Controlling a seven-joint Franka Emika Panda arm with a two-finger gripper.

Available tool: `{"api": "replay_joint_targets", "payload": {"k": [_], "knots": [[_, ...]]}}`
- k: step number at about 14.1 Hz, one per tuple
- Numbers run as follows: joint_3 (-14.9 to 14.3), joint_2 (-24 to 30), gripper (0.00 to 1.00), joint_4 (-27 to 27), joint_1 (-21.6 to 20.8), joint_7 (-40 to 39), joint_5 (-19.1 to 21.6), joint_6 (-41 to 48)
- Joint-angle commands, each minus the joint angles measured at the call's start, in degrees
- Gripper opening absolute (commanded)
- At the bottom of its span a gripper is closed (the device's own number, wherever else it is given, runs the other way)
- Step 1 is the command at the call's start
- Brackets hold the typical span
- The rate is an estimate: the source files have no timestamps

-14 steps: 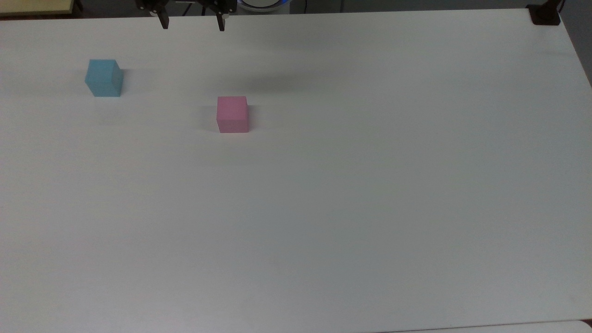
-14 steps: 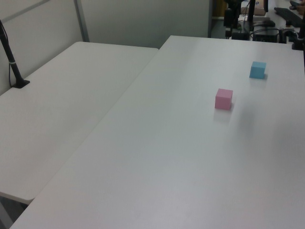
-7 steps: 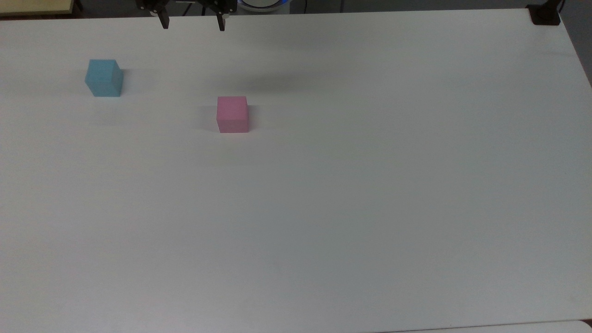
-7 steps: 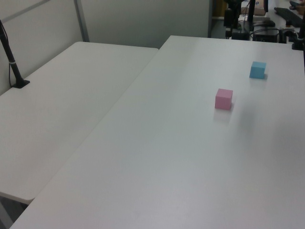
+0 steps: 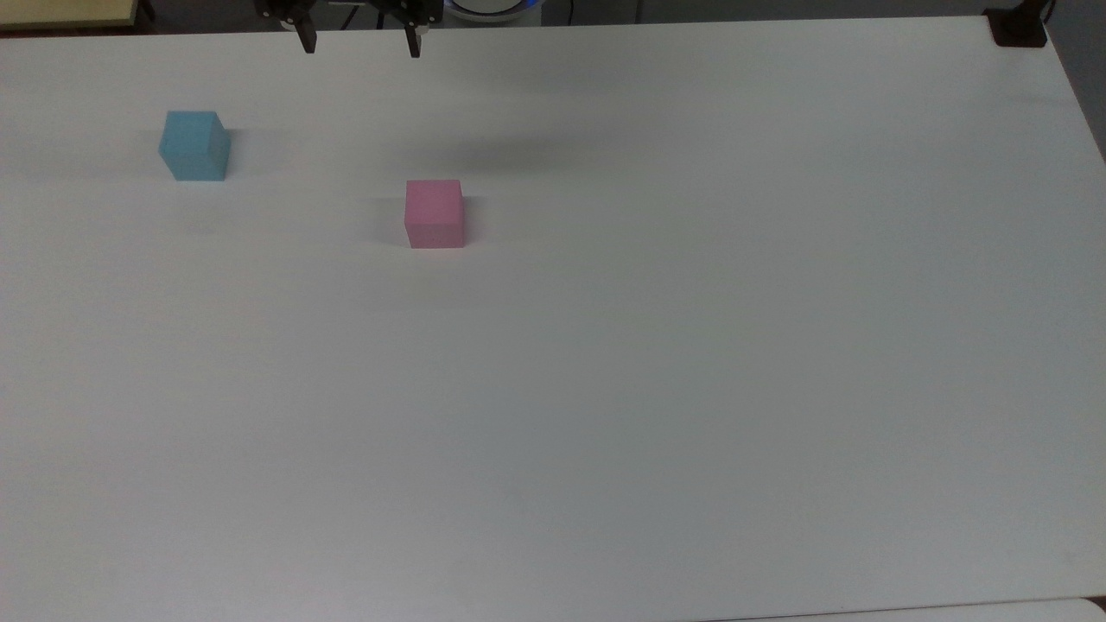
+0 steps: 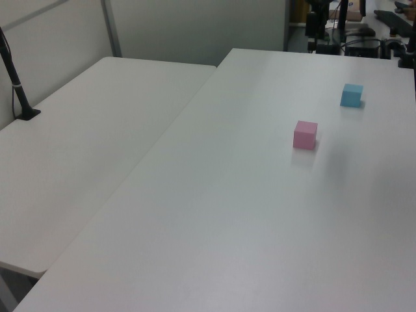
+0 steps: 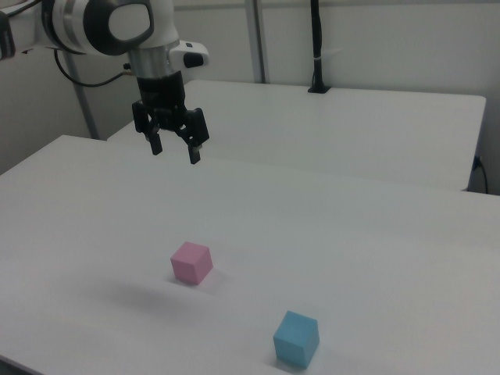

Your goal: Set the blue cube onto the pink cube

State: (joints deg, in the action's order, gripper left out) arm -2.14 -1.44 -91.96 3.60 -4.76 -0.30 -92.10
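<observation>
We note the gripper [image 7: 175,148] high, fingers apart, empty. Small sky-blue matte cube [image 5: 194,145] sits at 10 o'clock of the pastel pink matte cube [image 5: 434,213], top view. We should centre squarely above blue before descending.

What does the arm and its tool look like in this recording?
The arm is glossy white with rounded segments and dark grey joint caps. A black cable trails off behind it in the right view. Below a white wrist piece sits the tool: a black, blocky body with two slim black fingers. The top view shows the same dark fingertips.
</observation>
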Motion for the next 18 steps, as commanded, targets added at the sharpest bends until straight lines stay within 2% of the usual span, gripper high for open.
{"api": "replay_joint_targets", "payload": {"k": [1, 5, 8, 10, 12, 13, 16, 18], "knots": [[0.7, 1.5, 1.00, -0.4, 0.5, 1.5, -0.5, 2.3], [0.6, 2.1, 1.00, -0.4, 1.0, 1.2, -0.4, 3.4], [-0.1, 3.0, 1.00, -0.8, 3.1, -2.8, -2.0, 4.0], [-2.5, 3.0, 1.00, -1.5, 4.0, -13.4, -4.3, 4.1], [-3.2, 2.9, 1.00, -2.1, 5.4, -20.3, -7.3, 4.1], [-3.3, 3.0, 1.00, -2.9, 6.6, -21.8, -8.7, 4.0], [-7.2, 2.9, 1.00, -7.0, 7.7, -22.7, -9.7, 1.9], [-9.3, 2.6, 1.00, -10.2, 8.4, -23.2, -9.6, -2.8]]}}
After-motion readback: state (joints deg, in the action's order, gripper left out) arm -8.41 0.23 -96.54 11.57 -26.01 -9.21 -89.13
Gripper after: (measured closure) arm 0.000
